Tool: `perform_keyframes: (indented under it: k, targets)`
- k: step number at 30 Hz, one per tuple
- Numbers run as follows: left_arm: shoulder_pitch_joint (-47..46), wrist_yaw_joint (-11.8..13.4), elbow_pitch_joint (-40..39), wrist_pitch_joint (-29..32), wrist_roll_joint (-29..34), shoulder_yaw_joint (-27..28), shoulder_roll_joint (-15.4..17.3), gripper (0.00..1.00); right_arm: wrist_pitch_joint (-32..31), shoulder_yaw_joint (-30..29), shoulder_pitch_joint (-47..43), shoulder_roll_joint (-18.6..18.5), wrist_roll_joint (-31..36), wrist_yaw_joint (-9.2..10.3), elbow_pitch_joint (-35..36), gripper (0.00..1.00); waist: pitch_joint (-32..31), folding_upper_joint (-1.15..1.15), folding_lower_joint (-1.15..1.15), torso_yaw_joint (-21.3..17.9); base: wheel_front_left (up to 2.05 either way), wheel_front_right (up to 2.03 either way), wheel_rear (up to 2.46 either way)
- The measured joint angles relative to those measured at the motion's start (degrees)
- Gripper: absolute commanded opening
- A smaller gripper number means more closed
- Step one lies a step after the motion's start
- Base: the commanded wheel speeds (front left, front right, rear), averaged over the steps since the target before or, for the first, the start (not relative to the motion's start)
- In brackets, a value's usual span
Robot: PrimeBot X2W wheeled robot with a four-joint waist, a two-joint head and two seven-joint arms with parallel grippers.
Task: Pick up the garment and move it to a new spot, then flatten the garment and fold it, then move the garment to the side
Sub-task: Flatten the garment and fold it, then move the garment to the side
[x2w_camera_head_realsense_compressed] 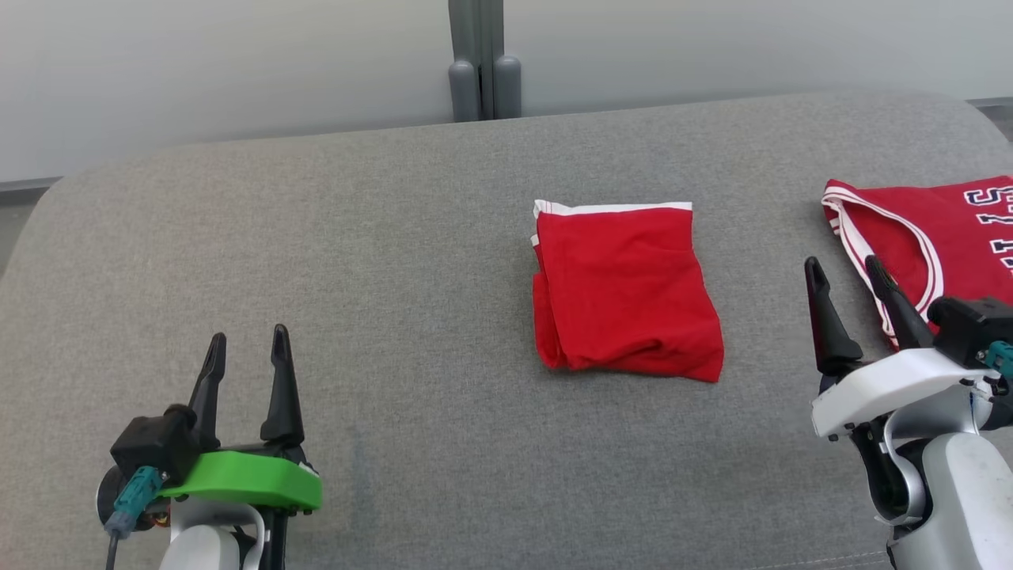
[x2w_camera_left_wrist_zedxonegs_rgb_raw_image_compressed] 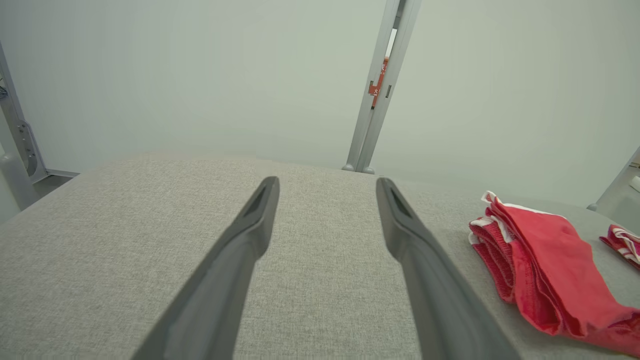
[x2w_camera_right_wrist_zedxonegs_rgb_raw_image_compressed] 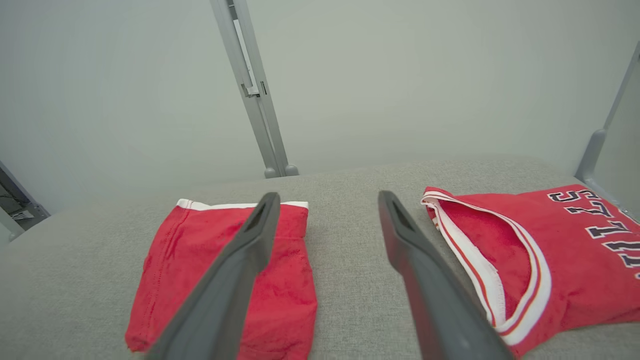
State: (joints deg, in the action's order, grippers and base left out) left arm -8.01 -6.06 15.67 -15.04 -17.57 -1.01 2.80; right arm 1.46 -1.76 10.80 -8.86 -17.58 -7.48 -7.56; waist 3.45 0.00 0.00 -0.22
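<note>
I am looking at a grey upholstered surface [x2w_camera_head_realsense_compressed: 396, 237] with two red pieces on it, and I am holding neither. The folded red garment [x2w_camera_head_realsense_compressed: 625, 293] is lying flat near the middle, its white band along the far edge. It is well to the right of the left gripper [x2w_camera_head_realsense_compressed: 248, 332], which is sitting over bare fabric at my near left with its jaws spread wide and nothing between them. In the left wrist view, that gripper [x2w_camera_left_wrist_zedxonegs_rgb_raw_image_compressed: 327, 182] is pointing past the garment [x2w_camera_left_wrist_zedxonegs_rgb_raw_image_compressed: 540, 265], which is showing off to the right as a stack of layered edges. The right gripper [x2w_camera_head_realsense_compressed: 843, 264] is standing at my near right, also fully spread and gripping nothing. It is sitting between the two pieces, with the folded garment off to its left. The red jersey [x2w_camera_head_realsense_compressed: 942, 237], with white trim and dark lettering, is just to its right, and the outer finger is crossing the trimmed edge in the head view. I cannot tell whether it is touching. In the right wrist view, the gap between the fingers [x2w_camera_right_wrist_zedxonegs_rgb_raw_image_compressed: 328, 196] is opening onto the bare grey strip between the folded garment [x2w_camera_right_wrist_zedxonegs_rgb_raw_image_compressed: 200, 265] and the jersey [x2w_camera_right_wrist_zedxonegs_rgb_raw_image_compressed: 565, 260]. A grey post [x2w_camera_head_realsense_compressed: 483, 63] is rising behind the far edge.
</note>
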Motion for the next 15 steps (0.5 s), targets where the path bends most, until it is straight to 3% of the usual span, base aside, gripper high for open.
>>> perform_keyframes:
  k: [8, 15]
  targets:
    - [2.09, -0.05, 1.16, 0.0, 0.83, -0.11, 0.0, 1.0, 3.1, 2.78, 1.4, -1.98, -2.02, 0.0, -8.43, 1.0, -2.28, 0.0, 0.0, -1.15, 0.0, 0.0, 0.0]
    - [3.3, -0.48, 1.04, 0.0, 1.12, 0.76, 0.0, 1.0, 4.78, 4.44, 2.51, -2.36, -4.26, 0.0, -11.12, 1.0, -2.43, 0.0, 0.0, -0.9, 0.0, 0.0, 0.0]
